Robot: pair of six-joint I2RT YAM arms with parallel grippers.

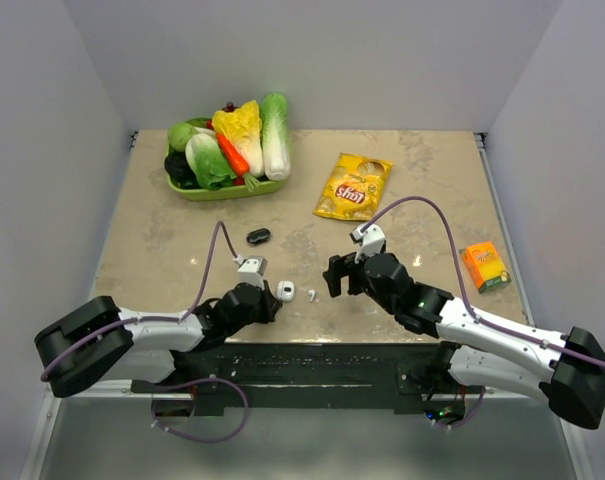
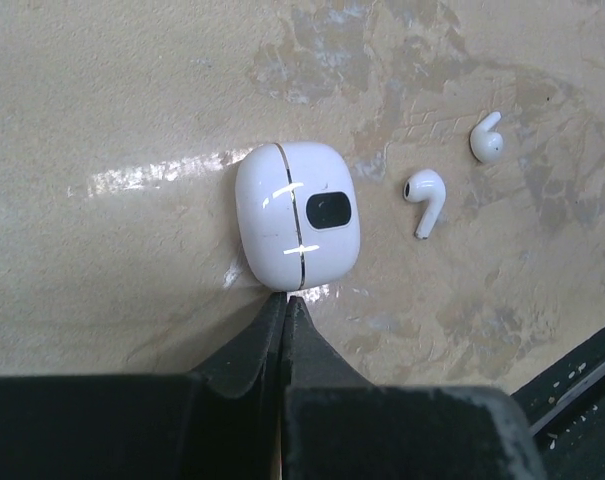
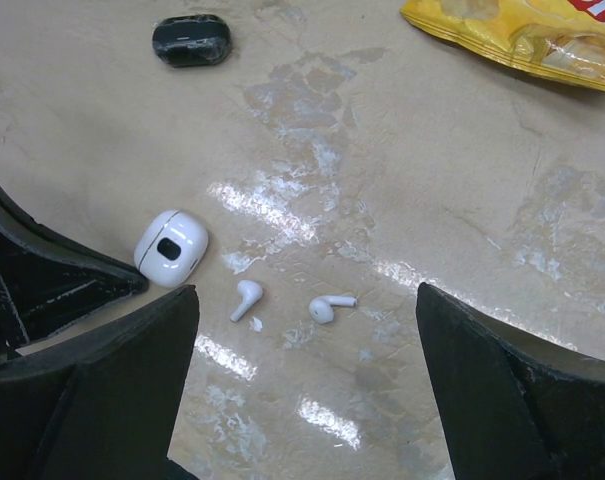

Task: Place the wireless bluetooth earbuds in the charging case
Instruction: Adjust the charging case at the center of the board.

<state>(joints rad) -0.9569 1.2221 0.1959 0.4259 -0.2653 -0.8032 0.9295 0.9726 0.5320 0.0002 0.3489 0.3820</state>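
While the left jaws stand shut on nothing, the white case point(image 2: 297, 215) lies closed on the tabletop point(image 2: 102, 100) right at their tips, touching or nearly so. Two white earbuds point(image 2: 425, 195) lie loose on the tabletop, beyond the tips and to their right, apart from each other. Right jaws: wide, empty; both earbuds lie beyond and below them. Dark oval item point(image 3: 190, 40): well ahead of the right jaws.

Glossy white plastic charging case point(image 2: 272, 215) and earbuds point(image 2: 425, 195) — on a smooth, shiny stone-look table point(image 2: 102, 100).
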